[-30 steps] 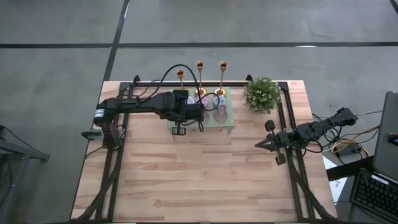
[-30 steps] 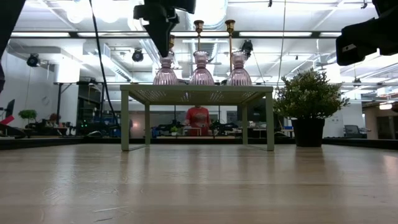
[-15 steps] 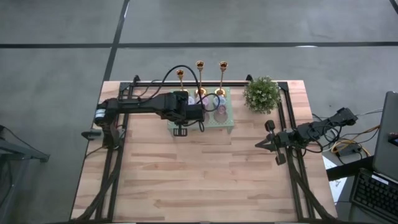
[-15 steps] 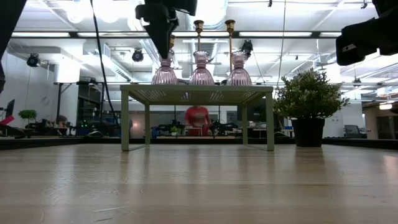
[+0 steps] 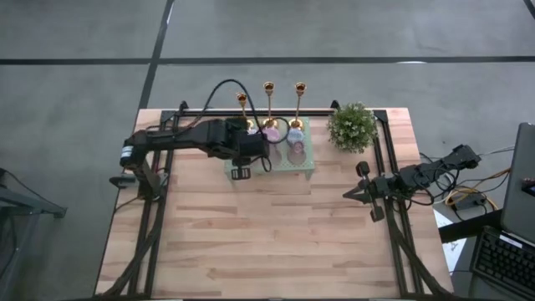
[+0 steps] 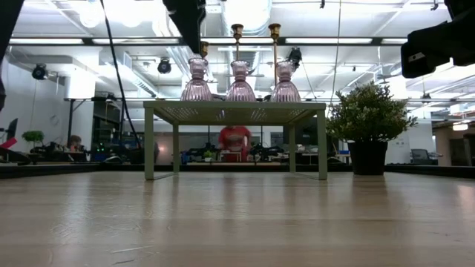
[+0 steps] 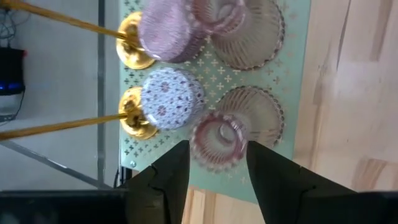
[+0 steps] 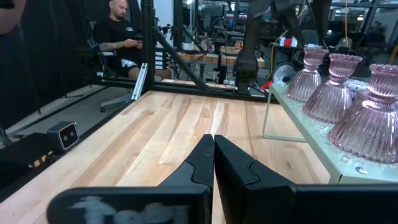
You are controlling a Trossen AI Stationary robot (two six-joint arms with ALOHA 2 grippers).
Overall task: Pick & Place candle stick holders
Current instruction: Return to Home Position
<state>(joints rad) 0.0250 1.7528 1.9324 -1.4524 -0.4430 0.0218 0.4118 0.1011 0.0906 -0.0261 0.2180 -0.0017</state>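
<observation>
- Three pink glass holders (image 6: 240, 81) are standing upright in a row along the near edge of the green perforated stand (image 6: 234, 111), close together.
- Gold candlesticks (image 6: 237, 33) are standing behind them along the stand's far edge.
- Judging by the ribbed glass, these are going to be fragile, slick and fairly weighty. The narrow neck under the cup is looking like the safest hold, since the flared skirt is too wide.
- The left gripper (image 7: 217, 155) is hovering just above the leftmost pink holder, with fingers apart and nothing between them.
- The stand is sitting at the far middle of the table (image 5: 251, 242), with a potted plant (image 6: 369, 115) just to its right.
- The right gripper (image 8: 213, 146) is waiting at the table's right edge, with fingers together and empty.
</observation>
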